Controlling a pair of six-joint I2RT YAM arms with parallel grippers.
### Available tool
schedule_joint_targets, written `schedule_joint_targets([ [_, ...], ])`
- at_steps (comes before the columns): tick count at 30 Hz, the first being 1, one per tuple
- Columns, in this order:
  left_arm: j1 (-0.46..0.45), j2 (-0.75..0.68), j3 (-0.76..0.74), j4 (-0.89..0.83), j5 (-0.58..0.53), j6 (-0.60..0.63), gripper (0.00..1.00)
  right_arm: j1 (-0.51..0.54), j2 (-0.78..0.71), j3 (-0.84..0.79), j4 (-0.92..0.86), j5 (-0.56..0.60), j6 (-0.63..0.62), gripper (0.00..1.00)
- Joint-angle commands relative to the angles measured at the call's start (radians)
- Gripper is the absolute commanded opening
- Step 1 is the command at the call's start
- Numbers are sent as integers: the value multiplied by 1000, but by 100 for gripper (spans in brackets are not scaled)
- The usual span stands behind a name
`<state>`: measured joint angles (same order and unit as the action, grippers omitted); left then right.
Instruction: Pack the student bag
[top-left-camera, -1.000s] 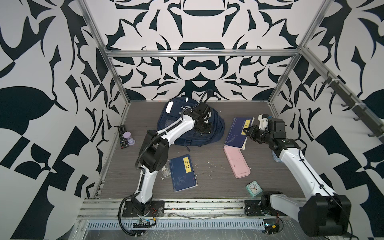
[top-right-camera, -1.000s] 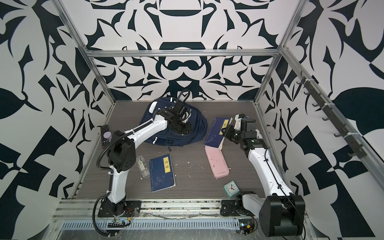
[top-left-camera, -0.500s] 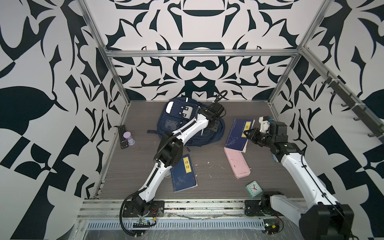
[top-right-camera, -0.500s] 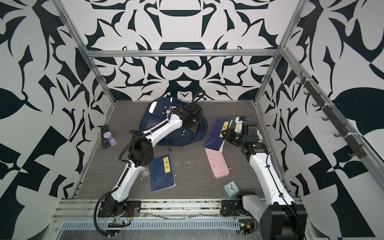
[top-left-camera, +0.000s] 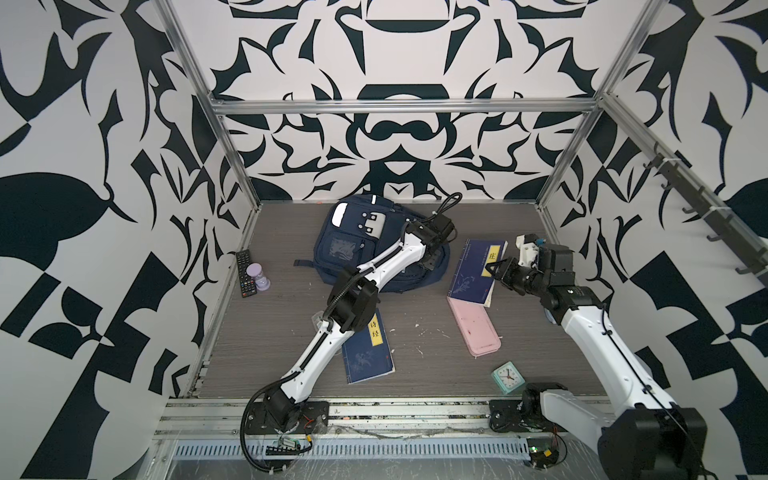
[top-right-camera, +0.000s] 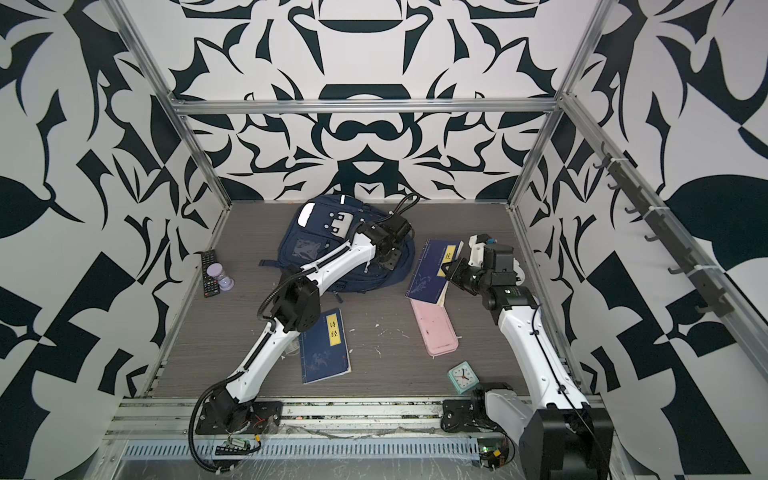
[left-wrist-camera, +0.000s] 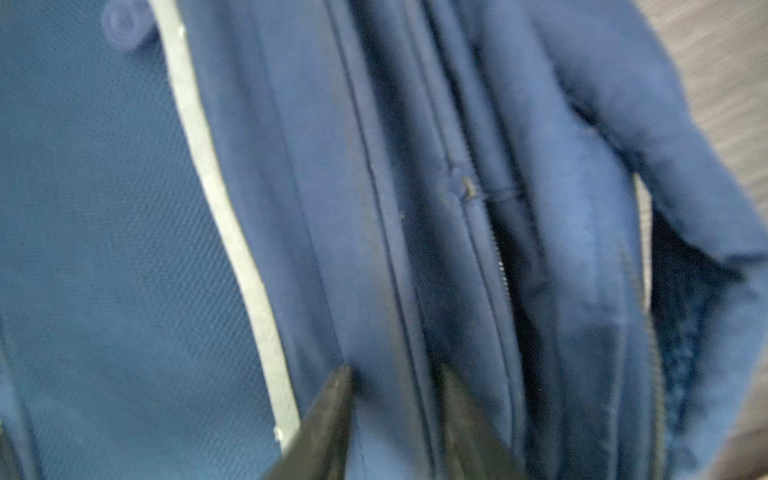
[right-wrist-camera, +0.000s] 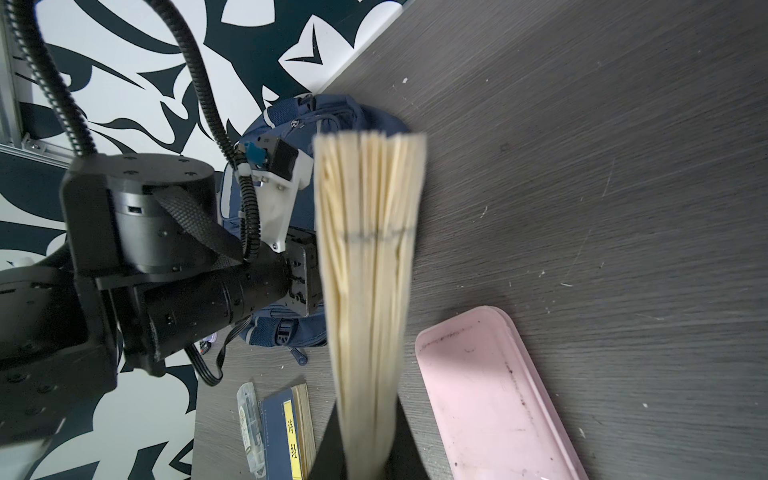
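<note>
The left fingers (left-wrist-camera: 328, 419) are set narrowly apart against the fabric of the student bag (top-left-camera: 328, 266); whether it is pinched cannot be told. The right fingers (right-wrist-camera: 330, 457) are clamped on the page edge of a blue book (top-left-camera: 473, 270). The bag is laid by the far edge of the table (top-left-camera: 282, 332), with the book between it and the right edge.

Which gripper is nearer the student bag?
Left. The left gripper is down on the student bag; the right gripper is apart, right of it in a top view, shut on the blue book.
</note>
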<state>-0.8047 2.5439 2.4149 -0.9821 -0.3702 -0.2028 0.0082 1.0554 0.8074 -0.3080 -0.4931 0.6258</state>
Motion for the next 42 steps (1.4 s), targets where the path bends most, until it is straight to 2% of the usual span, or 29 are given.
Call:
schedule_joint_targets([
  [1, -4, 9, 19, -66, -47, 13, 8, -1, -8, 0, 69, -27, 7, 0],
  [2, -5, 1, 18, -61, -54, 18, 0, -1, -9, -2, 73, -27, 9, 0],
  [9, -5, -71, 42, -48, -94, 92, 0, -1, 5, -7, 98, -44, 25, 0],
  [14, -5, -184, 46, -36, -124, 145, 0, -1, 25, -11, 133, -62, 49, 0],
  [24, -5, -394, -25, 15, -62, 196, 0, -1, 73, -7, 221, -103, 111, 0],
  [35, 0, -547, -164, 129, -24, 222, 0, 11, 176, -31, 457, -155, 257, 0],
  [42, 21, -561, -166, 135, -5, 188, 0, 137, 356, 0, 671, -62, 350, 0],
])
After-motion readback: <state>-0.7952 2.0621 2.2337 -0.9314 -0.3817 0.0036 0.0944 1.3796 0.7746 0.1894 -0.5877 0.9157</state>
